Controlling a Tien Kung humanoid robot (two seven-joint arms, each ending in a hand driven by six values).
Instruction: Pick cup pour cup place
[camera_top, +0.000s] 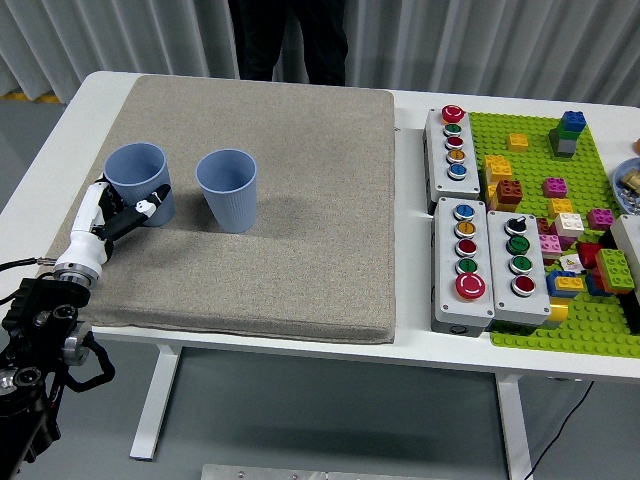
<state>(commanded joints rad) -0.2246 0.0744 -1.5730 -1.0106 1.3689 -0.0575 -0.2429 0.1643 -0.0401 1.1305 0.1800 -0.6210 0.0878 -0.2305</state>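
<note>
Two ribbed blue plastic cups stand upright on the grey-beige fabric mat (300, 200) that covers the left part of the white table (420, 345). The left cup (138, 180) sits near the mat's left edge, and the second blue cup (228, 189) stands just beside it to the right, a small gap between them. The left hand (112, 218), white and black, reaches up from the lower left corner, its fingers (146, 204) curled around the lower wall of the left cup, gripping it. Both cups rest on the mat. Over on the right lie grey button boxes (488, 250) and a green brick baseplate (560, 170). A person in dark clothing (290, 40) stands at the far side.
</note>
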